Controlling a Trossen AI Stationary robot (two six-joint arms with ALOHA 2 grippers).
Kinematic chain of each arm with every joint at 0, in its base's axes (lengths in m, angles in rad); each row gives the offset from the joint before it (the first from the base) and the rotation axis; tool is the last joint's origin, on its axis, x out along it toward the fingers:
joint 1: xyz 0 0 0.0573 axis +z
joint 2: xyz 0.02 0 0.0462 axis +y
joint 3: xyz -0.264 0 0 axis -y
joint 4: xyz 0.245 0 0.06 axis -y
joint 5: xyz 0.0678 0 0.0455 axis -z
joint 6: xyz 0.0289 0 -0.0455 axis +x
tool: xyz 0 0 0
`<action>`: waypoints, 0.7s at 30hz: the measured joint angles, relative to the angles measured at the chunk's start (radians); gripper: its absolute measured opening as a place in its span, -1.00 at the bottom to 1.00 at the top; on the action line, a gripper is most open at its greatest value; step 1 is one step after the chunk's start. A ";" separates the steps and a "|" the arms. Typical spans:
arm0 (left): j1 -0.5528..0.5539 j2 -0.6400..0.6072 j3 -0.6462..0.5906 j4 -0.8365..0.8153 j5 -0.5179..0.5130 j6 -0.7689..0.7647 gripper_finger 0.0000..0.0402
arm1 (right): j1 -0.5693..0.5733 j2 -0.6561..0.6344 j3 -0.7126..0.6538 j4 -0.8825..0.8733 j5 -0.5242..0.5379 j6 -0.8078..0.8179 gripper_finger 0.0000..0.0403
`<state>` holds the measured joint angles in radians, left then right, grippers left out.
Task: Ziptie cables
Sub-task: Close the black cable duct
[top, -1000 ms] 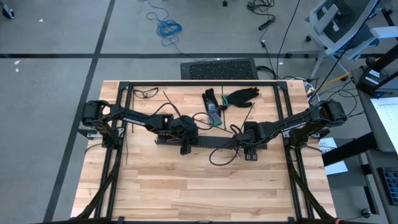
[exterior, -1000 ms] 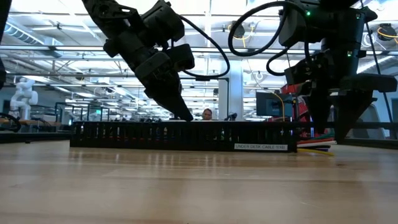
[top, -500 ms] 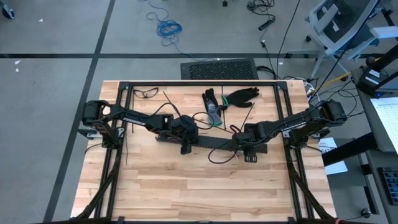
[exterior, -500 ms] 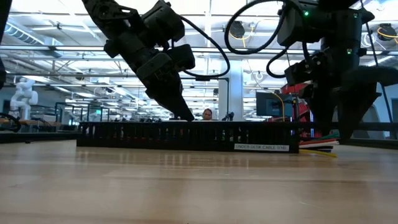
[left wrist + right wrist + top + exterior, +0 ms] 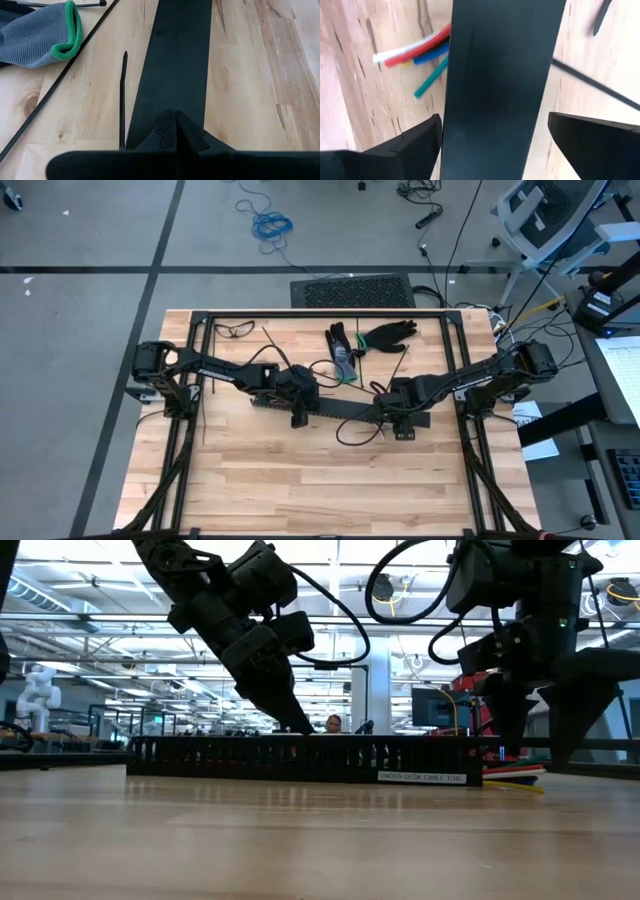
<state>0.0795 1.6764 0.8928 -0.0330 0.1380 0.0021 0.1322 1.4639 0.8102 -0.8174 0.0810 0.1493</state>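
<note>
The left claw (image 5: pixel 175 131), closed, presses its tip on the rail (image 5: pixel 175 65), probably steadying it; the right claw (image 5: pixel 490 135), open, straddles the rail, cables (image 5: pixel 415 52) just beyond.

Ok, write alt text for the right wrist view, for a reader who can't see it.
The right gripper hangs open over a long black rail, one dark finger on each side of it. The ends of the cables, white, red, blue and green, stick out from under the rail onto the wooden table, and a thin dark ziptie lies on the rail's other side.
</note>
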 joint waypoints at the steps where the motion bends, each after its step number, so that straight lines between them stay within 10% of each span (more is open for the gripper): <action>1: 0.000 0.000 0.000 0.000 0.000 0.000 -1.00 | 0.000 0.000 0.003 -0.017 -0.001 -0.008 0.76; 21: 0.011 0.000 -0.001 0.006 0.001 0.004 -1.00 | -0.046 0.000 0.295 -0.162 0.107 -0.111 0.82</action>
<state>0.0902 1.6760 0.8921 -0.0275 0.1387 0.0058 0.0862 1.4639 1.1054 -0.9795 0.1879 0.0380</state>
